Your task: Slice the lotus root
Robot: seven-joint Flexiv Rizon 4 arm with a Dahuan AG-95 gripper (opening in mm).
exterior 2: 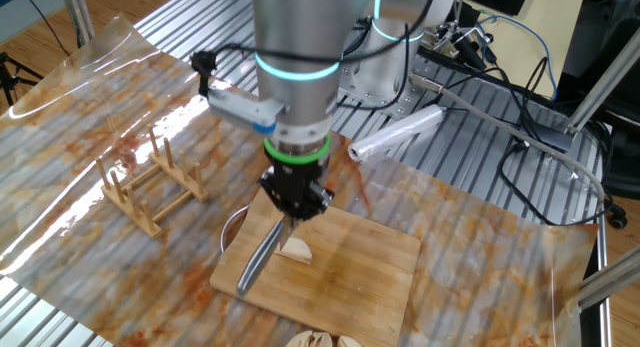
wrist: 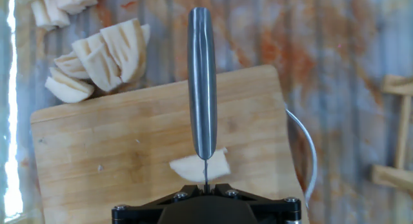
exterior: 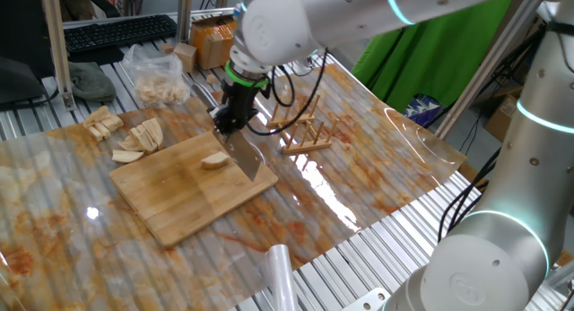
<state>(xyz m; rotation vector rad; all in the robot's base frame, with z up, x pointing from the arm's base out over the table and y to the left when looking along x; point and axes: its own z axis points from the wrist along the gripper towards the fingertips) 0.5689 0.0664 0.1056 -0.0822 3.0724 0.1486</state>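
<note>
A pale piece of lotus root lies on the wooden cutting board. My gripper hangs just above it, shut on a knife. The top of the knife's blade sits between the jaws and the blade points out over the board, edge down above the lotus piece. Whether the blade touches the root I cannot tell. Several cut lotus slices are piled off the board's far corner.
A wooden rack stands beside the board. A metal rim pokes out from under the board's edge. A plastic bag of pieces, a keyboard and a film roll lie farther off.
</note>
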